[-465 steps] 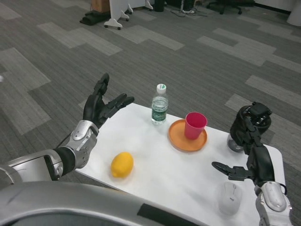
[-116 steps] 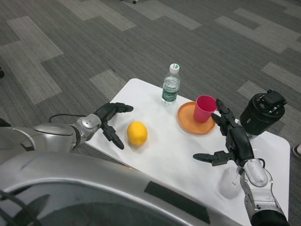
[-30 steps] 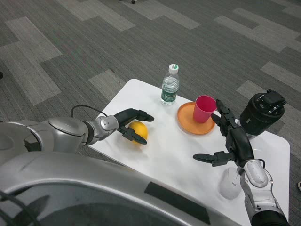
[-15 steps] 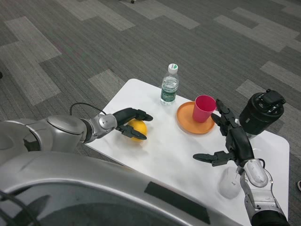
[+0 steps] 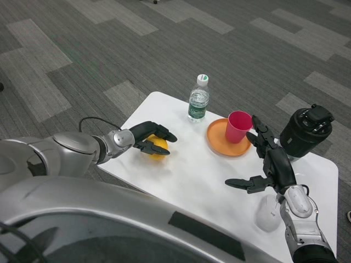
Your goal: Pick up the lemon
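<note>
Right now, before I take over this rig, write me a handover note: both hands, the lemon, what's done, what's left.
Left hand: its fingers are wrapped around the lemon, over the top and across the near side. The lemon sits near the left edge of the white table; whether it has left the surface cannot be told.
Right hand: holds nothing, fingers spread, above the table beside the pink cup on the orange plate.
Done: reach and grasp on the lemon.
Left: lift the lemon clear of the table.
</note>
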### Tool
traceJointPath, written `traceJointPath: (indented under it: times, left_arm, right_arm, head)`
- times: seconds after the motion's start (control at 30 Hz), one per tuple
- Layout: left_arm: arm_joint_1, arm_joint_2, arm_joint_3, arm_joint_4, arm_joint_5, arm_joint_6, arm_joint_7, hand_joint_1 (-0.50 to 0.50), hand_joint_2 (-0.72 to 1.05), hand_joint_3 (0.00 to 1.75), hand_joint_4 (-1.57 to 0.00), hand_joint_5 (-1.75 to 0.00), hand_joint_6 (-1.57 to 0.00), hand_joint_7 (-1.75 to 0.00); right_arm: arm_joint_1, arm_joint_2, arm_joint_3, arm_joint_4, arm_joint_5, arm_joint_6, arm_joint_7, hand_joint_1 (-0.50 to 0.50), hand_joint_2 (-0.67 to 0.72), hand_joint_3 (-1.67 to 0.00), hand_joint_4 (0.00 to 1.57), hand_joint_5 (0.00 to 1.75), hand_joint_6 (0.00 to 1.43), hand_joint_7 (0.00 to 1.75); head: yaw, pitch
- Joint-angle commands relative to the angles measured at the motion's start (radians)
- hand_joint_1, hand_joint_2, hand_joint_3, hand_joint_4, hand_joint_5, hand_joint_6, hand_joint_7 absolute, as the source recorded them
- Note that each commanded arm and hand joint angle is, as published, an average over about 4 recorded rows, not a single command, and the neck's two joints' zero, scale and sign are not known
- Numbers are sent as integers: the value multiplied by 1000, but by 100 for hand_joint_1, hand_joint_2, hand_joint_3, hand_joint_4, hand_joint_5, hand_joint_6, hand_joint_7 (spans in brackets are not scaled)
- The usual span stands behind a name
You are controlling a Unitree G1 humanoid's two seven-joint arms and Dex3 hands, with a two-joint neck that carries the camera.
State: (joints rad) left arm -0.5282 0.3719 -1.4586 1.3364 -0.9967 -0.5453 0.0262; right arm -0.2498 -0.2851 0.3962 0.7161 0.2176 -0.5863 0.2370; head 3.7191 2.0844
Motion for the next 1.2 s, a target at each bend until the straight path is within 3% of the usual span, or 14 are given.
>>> traceJointPath:
  times: [0.03,0.3,0.57,0.7,0.83,1.03,1.2]
  left_arm:
    - [14,7,-3,1,1,15,-11,50,96,9,-143,-123,-116,-19]
    - [15,7,-3,1,4,11,-11,50,96,9,-146,-126,-126,-23]
    - [14,7,-1,5,4,9,-11,50,96,9,-146,-133,-126,-28]
    - [14,4,20,7,-9,6,-9,50,100,9,-137,-133,-118,-28]
    - [14,5,28,7,-43,5,-8,50,105,7,-103,-92,-90,-26]
    - [8,5,43,3,-59,5,-7,50,105,9,-56,-38,-66,-12]
    - [8,5,69,-4,-59,5,-6,50,105,9,-42,-23,-53,-7]
  right_arm:
    - [-17,-4,-2,-4,8,7,1,-4,-3,-40,0,48,0,0]
    - [-17,-4,-2,-4,8,7,1,-4,-3,-40,0,48,0,0]
    - [-17,-4,-2,-3,8,7,1,-4,-3,-40,0,48,0,0]
    - [-17,-3,0,-1,8,7,1,-4,-3,-40,0,48,0,0]
    - [-17,-3,1,3,8,7,1,-4,-3,-40,0,48,0,0]
    - [-17,-2,8,8,9,8,1,-4,-3,-40,0,48,0,0]
    - [-17,-1,9,10,9,8,1,-4,-3,-40,0,48,0,0]
  head:
    - [0,1]
    - [1,0]
    - [1,0]
    - [1,0]
    - [3,4]
    - [5,10]
    - [6,11]
